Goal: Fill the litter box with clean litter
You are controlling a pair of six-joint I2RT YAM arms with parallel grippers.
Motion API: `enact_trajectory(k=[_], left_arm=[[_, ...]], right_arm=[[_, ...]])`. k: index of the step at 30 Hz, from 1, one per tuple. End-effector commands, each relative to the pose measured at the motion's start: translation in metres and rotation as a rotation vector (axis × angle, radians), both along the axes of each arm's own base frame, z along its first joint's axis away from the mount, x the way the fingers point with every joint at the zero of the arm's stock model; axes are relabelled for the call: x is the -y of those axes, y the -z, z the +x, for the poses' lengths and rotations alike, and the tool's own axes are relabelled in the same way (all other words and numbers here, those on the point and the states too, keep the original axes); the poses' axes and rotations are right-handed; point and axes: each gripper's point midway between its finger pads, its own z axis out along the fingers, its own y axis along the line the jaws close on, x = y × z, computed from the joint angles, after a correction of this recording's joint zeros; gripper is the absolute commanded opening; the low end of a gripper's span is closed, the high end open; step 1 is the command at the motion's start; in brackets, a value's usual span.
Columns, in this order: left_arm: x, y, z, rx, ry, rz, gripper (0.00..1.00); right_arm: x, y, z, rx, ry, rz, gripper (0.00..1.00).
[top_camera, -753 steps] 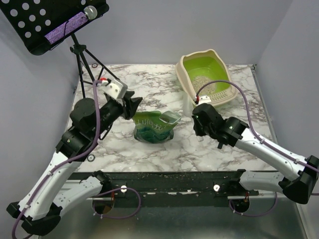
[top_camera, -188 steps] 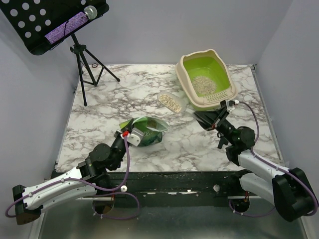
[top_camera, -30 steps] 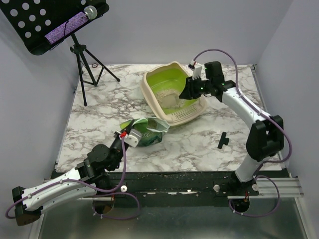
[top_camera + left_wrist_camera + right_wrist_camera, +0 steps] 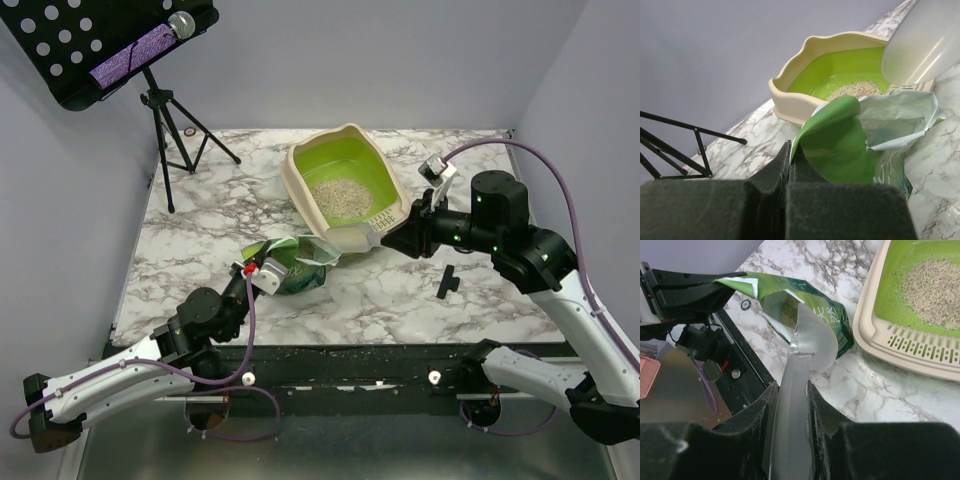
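From above, the litter box (image 4: 303, 200) sits on the marble counter (image 4: 200, 220) toward its far edge, right of the middle and turned at an angle. The clean litter (image 4: 340, 194) forms a pale patch on its green floor. A green bag (image 4: 298, 268) lies near the counter's near edge, its mouth toward the box. The left gripper (image 4: 258, 271) is closed on the bag's edge. The right gripper (image 4: 392, 238) clamps the handle of a translucent scoop (image 4: 362, 236), whose bowl is between the bag and the near end of the box. A small black part (image 4: 448, 283) lies toward the near right corner, and a music stand (image 4: 110, 50) rises at the far left.

In the left wrist view, the dark fingers (image 4: 771, 175) are pressed together on a green flap of the bag (image 4: 840, 145). The box's beige rim (image 4: 790, 100) rises just behind it, with granules (image 4: 855, 90) inside and the scoop (image 4: 922, 42) above at right.

In the right wrist view, the scoop's handle (image 4: 792, 400) runs between the two jaws. Its bowl (image 4: 812, 345) is at the bag's open mouth (image 4: 785, 310), and the box (image 4: 880, 337) lies to the right.
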Motion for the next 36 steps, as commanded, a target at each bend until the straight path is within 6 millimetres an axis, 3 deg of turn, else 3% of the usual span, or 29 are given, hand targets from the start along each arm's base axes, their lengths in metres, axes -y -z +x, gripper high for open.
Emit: enact_trajectory(k=[1,10,18,24,31,36], left_arm=[[0.001,-0.028,-0.004,0.033,0.024,-0.083,0.00],[0.003,-0.027,-0.004,0.028,0.031,-0.079,0.00],[0.007,-0.027,-0.006,0.024,0.062,-0.077,0.00],[0.022,-0.015,-0.009,-0.016,0.119,-0.030,0.00],[0.030,-0.009,-0.009,-0.041,0.143,-0.010,0.00],[0.032,-0.006,-0.007,-0.053,0.135,0.003,0.00]], right_arm=[[-0.001,0.017,-0.010,-0.062,-0.028,-0.037,0.00],[-0.028,0.026,0.001,-0.089,-0.063,-0.042,0.00],[-0.065,0.054,0.023,-0.139,-0.055,-0.083,0.00],[-0.087,0.068,0.034,-0.195,-0.051,-0.106,0.00],[-0.088,0.130,0.050,-0.301,0.039,-0.268,0.00],[-0.094,0.166,0.053,-0.376,0.080,-0.270,0.00]])
